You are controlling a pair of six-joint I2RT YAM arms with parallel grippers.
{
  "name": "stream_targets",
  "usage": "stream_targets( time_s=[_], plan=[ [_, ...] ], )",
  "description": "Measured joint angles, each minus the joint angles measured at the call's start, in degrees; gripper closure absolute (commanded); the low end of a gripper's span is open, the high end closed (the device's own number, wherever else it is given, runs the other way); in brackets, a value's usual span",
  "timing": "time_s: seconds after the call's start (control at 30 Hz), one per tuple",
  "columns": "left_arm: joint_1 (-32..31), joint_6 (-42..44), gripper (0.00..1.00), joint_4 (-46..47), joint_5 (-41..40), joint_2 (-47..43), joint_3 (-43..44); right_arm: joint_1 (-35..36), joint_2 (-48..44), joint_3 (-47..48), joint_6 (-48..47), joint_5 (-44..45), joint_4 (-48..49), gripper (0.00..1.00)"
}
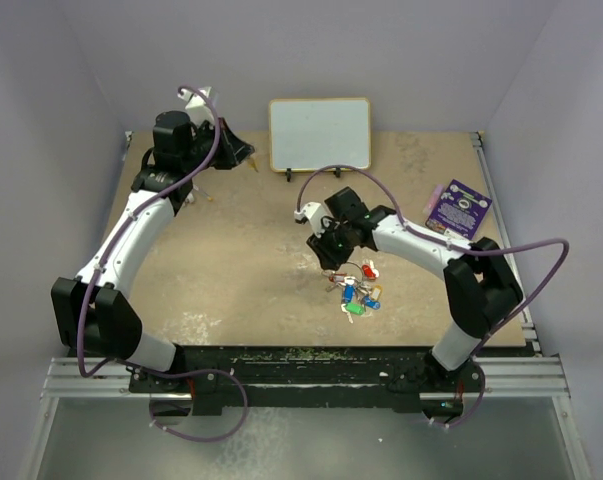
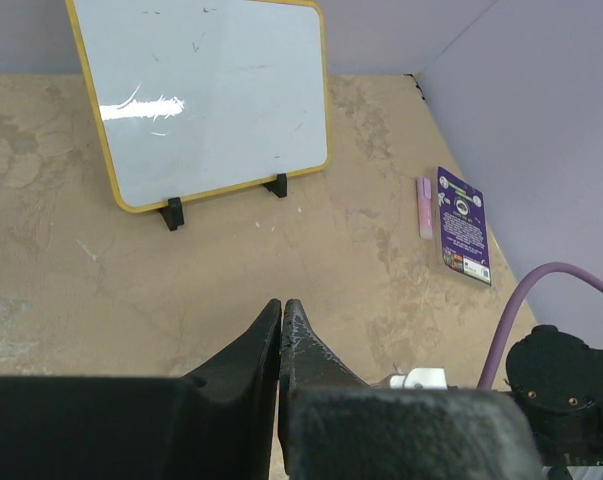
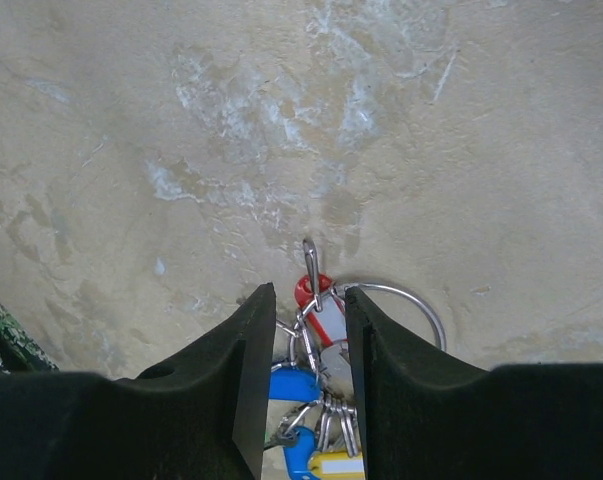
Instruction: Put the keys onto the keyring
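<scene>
The keys (image 1: 359,290) lie in a bunch on the tan table, right of centre. In the right wrist view a red-tagged key (image 3: 321,322), a blue tag (image 3: 293,385) and a yellow tag (image 3: 343,465) hang together by small split rings and a clasp. The keyring (image 3: 421,300), a thin silver loop, lies flat with its left side behind my right finger. My right gripper (image 3: 309,292) is low over the bunch, with its jaws apart on either side of the red tag; it also shows in the top view (image 1: 331,268). My left gripper (image 2: 283,303) is shut on a small yellow-orange thing at the far left back (image 1: 249,160).
A small whiteboard (image 1: 319,133) with a yellow frame stands at the back centre, also in the left wrist view (image 2: 211,95). A purple card (image 1: 458,208) lies at the right, with a pink stick (image 2: 423,206) beside it. A metal rail (image 1: 501,200) runs along the right table edge.
</scene>
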Motion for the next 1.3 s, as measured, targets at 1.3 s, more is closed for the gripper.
stream_targets(
  time_s=[1.3],
  plan=[
    [0.0,-1.6,0.97,1.0,0.5,0.0,-0.9,1.9,4.8,-4.5,0.0,3.2,5.4,0.72]
  ],
)
